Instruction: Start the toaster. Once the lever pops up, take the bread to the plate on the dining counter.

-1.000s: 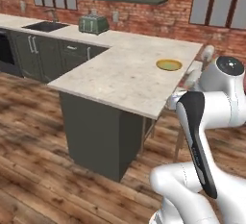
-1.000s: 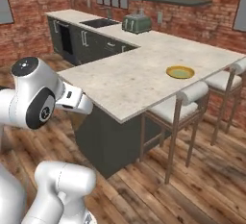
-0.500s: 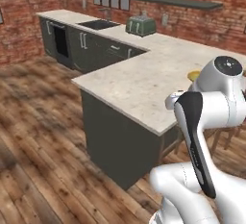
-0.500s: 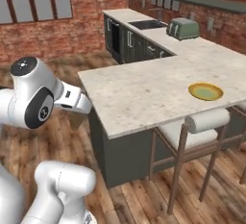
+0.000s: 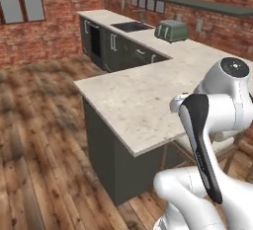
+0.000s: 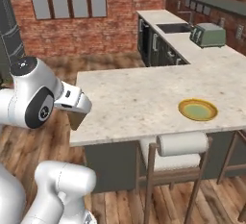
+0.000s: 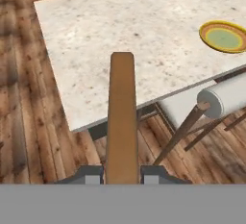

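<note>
My gripper (image 7: 121,175) is shut on the bread (image 7: 121,117), a brown slice seen edge-on that sticks out ahead of the fingers. It hangs over the wooden floor, just off the near corner of the dining counter (image 7: 134,35). The yellow-rimmed plate (image 7: 225,36) lies far to the right on that slab. From the right base view, the gripper (image 6: 78,115) holds the bread (image 6: 77,120) beside the dining counter (image 6: 144,98), well left of the plate (image 6: 198,109). The green toaster (image 6: 208,34) stands on the far worktop. The toaster (image 5: 171,30) also shows in the left base view.
A stool (image 6: 182,143) with a padded white back is tucked under the counter's near edge below the plate. A dark sink (image 6: 175,27) sits in the worktop left of the toaster. Dark cabinets (image 5: 106,41) and brick walls line the back; wooden floor (image 5: 44,125) lies open to the left.
The whole scene has shifted in both base views, so the base has driven and turned round the dining counter. The bread stays in the shut gripper.
</note>
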